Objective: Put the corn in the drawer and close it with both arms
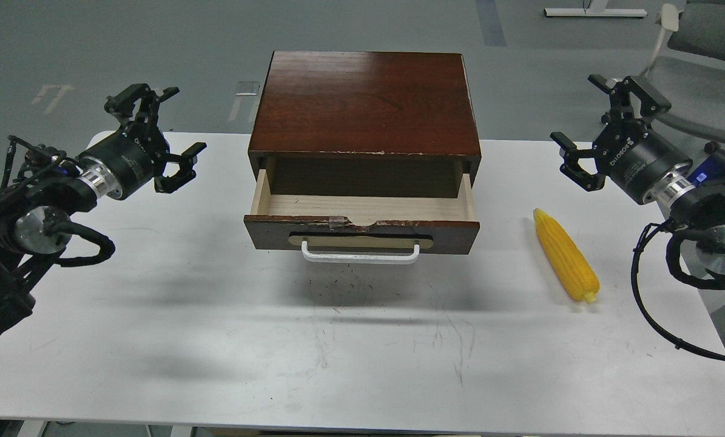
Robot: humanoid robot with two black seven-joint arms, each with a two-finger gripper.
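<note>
Head view. The corn lies on the white table, at about 7 o'clock from my right gripper and well apart from it, right of the pulled-out drawer. My left gripper hovers at 10 o'clock from the drawer. Both sets of fingers are spread wide, holding nothing.

Legible marking: "ROBOTIQ" in white lettering on the black body of the right gripper, just behind its spread jaws. The left gripper carries similar white lettering behind its jaws, too small to read.
</note>
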